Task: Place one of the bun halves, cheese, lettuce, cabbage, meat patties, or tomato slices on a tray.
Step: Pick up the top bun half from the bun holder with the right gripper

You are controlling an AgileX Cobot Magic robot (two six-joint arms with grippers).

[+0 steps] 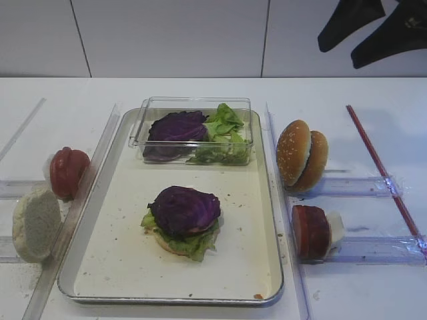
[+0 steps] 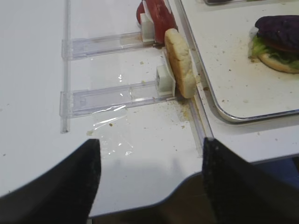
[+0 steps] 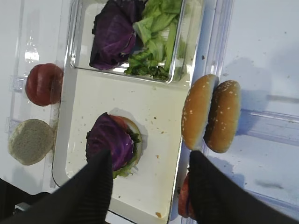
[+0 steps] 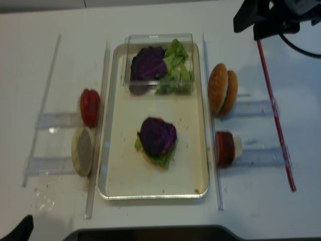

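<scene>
My right fingers (image 3: 149,179) stand apart with nothing between them, high above the bench by the far right corner of the tray (image 1: 266,200). My left fingers (image 2: 149,175) also stand apart and hold nothing, over the bare bench (image 1: 347,93) at its near left edge.

The tray lies in the middle of the bench. On its floor sits a stack: a bun base at the bottom, lettuce (image 1: 193,245) above it, a red layer showing at the edge, and a cabbage leaf (image 1: 185,209) on top. At the far end of the tray stands a clear box (image 1: 193,131) with more cabbage on its left side and lettuce on its right.

Right of the tray, off it, two bun halves (image 1: 301,156) stand on edge, touching each other, in a clear rack (image 1: 357,187). Nearer, in a second rack, meat patties (image 1: 310,231) stand on edge against a white block.

Left of the tray, off it, tomato slices (image 1: 67,171) stand on edge in a rack. Just nearer, a pale floury disc (image 1: 36,223) stands on edge, touching the guide rail beside the tray.

A red strip (image 1: 381,172) runs along the bench at far right.

Crumbs speckle the tray floor and the bench near the disc.
</scene>
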